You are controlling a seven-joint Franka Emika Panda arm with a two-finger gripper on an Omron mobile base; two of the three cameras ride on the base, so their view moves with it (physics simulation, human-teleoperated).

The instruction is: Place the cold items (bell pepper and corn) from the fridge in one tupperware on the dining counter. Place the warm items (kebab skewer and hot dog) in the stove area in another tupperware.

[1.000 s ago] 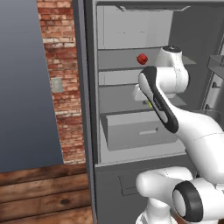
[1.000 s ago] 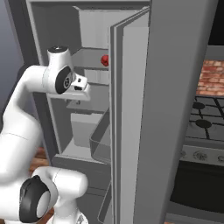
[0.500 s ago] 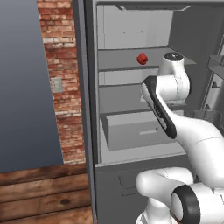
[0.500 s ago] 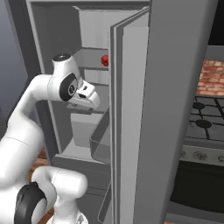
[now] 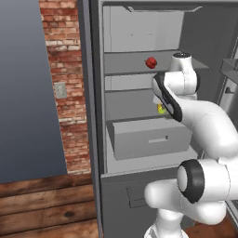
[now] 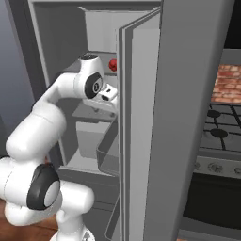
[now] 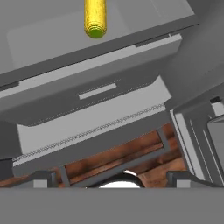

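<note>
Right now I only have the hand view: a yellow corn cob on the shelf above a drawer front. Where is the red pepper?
Observer: The bell pepper sits on the shelf one level above the corn.
Operator: Is the arm blocking either one?
Observer: In the left base view the forearm covers part of the corn; the pepper is in plain sight.
Operator: What stands to my right?
Observer: The fridge door, swung open beside the arm, with the stove beyond it.

corn [image 7: 95,17] cropped by top edge
</note>
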